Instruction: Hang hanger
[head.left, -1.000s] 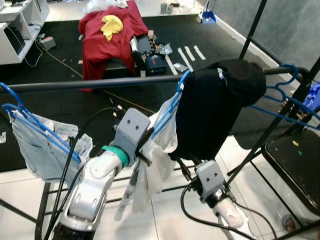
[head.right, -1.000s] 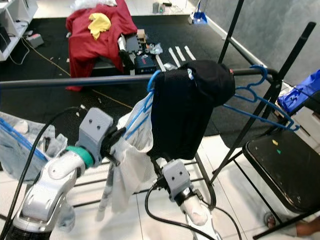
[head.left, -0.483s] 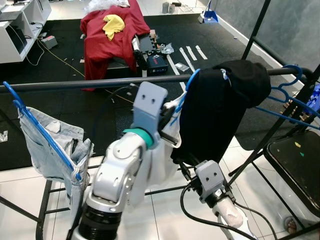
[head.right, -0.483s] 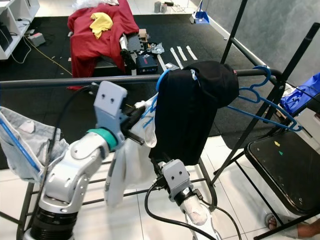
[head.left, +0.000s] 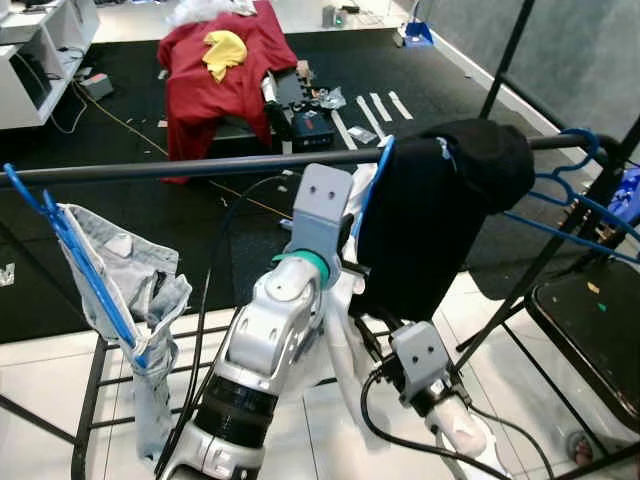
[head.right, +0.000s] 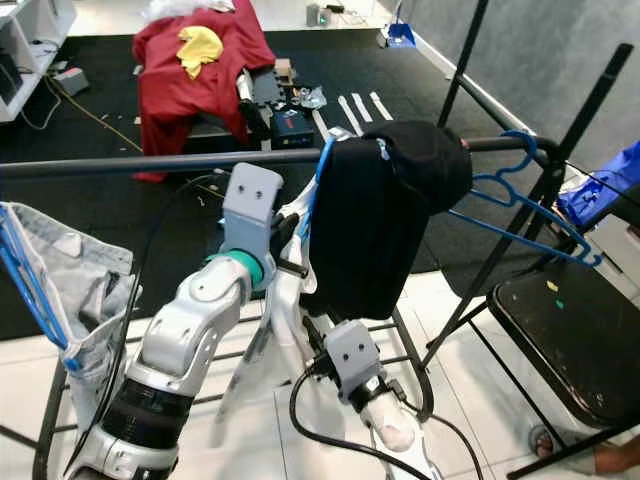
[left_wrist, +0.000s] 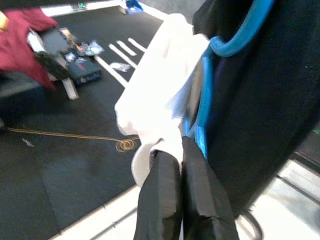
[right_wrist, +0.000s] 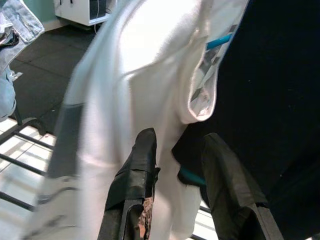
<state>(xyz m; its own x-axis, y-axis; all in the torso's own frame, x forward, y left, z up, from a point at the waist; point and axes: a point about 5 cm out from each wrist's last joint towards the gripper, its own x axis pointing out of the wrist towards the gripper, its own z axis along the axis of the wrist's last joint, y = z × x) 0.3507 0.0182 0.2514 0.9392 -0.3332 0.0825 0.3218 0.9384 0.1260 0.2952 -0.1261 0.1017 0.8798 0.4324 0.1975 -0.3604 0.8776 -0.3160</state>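
- Hanger (left_wrist: 202, 117), blue plastic and carrying a white garment (left_wrist: 155, 95), is seen raised to the dark clothes rail (head.left: 180, 166), its hook right at the rail beside a black garment (head.left: 425, 225) already hung there; whether the hook is fully over the rail cannot be told.
- Left gripper (left_wrist: 182, 150) is seen with its two black fingers pressed together, pinching the hanger's upper part along with a fold of the white cloth, probably so the load is kept steady while the hook is seated.
- Right gripper (right_wrist: 180, 145) is held below, at about 5 o'clock from the hanger, fingers spread apart and gripping nothing, with white cloth and a strip of blue between them, seemingly to support the hem.
- Denim clothing (head.left: 125, 290) on another blue hanger is hung at 9 o'clock along the rail.
- Empty blue hangers (head.left: 575, 200) are hung at 3 o'clock.
- A red cloth (head.left: 215, 75) is draped over something on the floor at 12 o'clock.
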